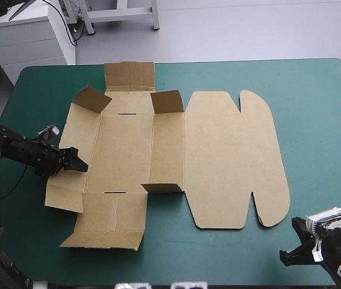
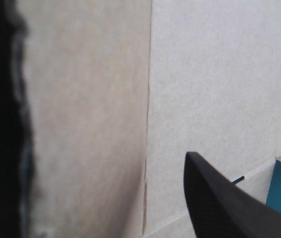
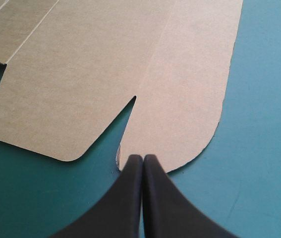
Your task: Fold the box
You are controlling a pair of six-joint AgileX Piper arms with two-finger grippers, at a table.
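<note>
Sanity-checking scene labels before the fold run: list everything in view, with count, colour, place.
box: one, brown, a cut sheet spread over the table's middle, mostly flat, a few small flaps on its left part raised.
table cover: one, teal-green, under everything.
left gripper: one, black, open, at the box's left edge.
right gripper: one, black, shut, near the table's near right corner, pointing at the box's rounded flap.

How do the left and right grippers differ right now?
The left gripper reaches over the left edge of the box; the right gripper sits by the near right corner of the table, aimed at the rounded lid flap. The left gripper's fingers stand apart; the right gripper's meet in one pointed arch. Neither seems to grip the box.
</note>
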